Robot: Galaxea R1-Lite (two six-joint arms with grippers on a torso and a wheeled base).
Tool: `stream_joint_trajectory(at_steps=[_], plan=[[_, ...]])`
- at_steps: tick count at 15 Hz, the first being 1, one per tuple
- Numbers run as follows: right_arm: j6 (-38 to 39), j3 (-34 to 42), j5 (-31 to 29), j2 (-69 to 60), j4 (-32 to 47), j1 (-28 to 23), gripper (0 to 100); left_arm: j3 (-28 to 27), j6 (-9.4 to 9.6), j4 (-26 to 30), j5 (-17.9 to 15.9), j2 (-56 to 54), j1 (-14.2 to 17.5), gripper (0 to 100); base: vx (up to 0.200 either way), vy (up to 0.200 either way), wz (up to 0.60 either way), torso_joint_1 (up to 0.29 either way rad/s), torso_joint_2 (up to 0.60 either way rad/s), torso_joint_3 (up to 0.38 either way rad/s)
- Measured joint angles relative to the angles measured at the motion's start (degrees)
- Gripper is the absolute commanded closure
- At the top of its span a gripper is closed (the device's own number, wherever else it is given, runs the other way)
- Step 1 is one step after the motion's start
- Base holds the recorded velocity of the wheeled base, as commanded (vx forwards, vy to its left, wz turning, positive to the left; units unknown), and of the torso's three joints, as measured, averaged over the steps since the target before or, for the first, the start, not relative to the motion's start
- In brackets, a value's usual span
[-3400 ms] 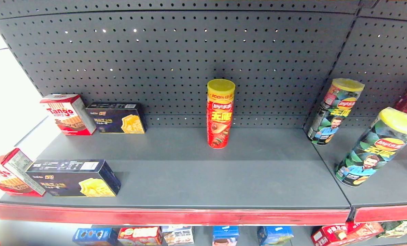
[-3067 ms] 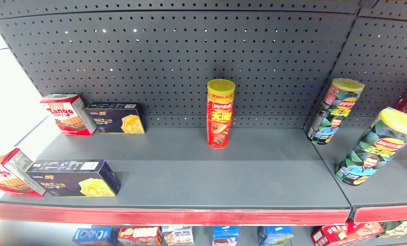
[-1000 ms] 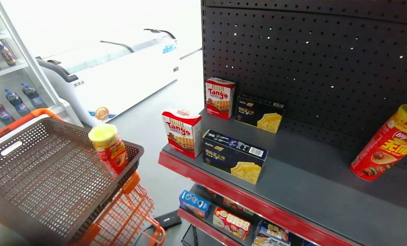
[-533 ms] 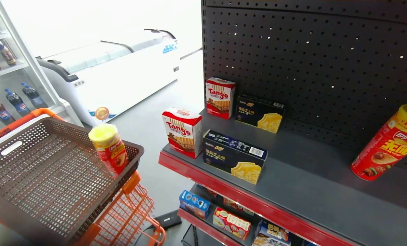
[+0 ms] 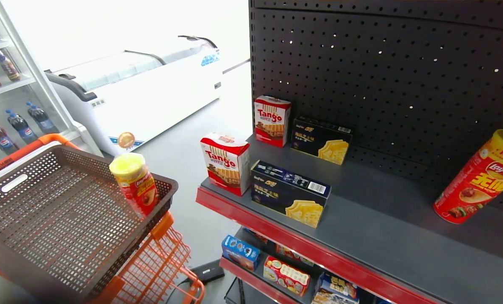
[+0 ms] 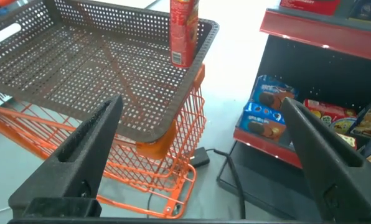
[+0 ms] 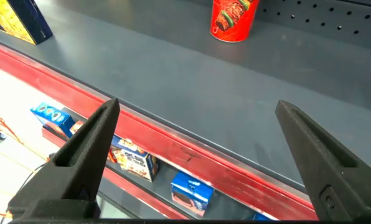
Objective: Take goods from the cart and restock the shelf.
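Note:
An orange cart carries a brown perforated basket, and a red chip can with a yellow lid stands upright in its corner nearest the shelf. The grey shelf holds a matching red can near the pegboard. My left gripper hangs open and empty over the floor between cart and shelf, the red chip can farther ahead. Open and empty too, my right gripper is over the shelf's red front edge, short of the matching red can.
Two red wafer boxes and two dark blue boxes stand at the shelf's left end. Small boxes fill the lower shelf. A white freezer and a drinks cooler stand behind the cart.
The head camera has swung left from facing the shelf to taking in the cart. Over the last second nothing in its view has moved.

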Motion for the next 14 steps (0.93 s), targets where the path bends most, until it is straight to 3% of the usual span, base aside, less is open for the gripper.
stream_joint_trajectory(at_steps=[2,7,10,14], plan=[[0.0,0.0,0.0,0.0,0.0,0.0,0,-2.9,1.05,1.0,0.3,1.8,-0.3,0,0.0,0.0,0.0,0.0,0.0,0.0],[0.0,0.0,0.0,0.0,0.0,0.0,0,-11.2,-0.24,0.1,1.3,20.2,-0.7,0,0.0,0.0,0.0,0.0,0.0,0.0],[0.0,0.0,0.0,0.0,0.0,0.0,0,-12.8,-0.51,-3.9,1.5,28.8,-0.6,0,0.0,0.0,0.0,0.0,0.0,0.0],[0.0,0.0,0.0,0.0,0.0,0.0,0,-12.6,-0.62,-4.2,1.5,32.7,-0.4,0,0.0,0.0,0.0,0.0,0.0,0.0]])
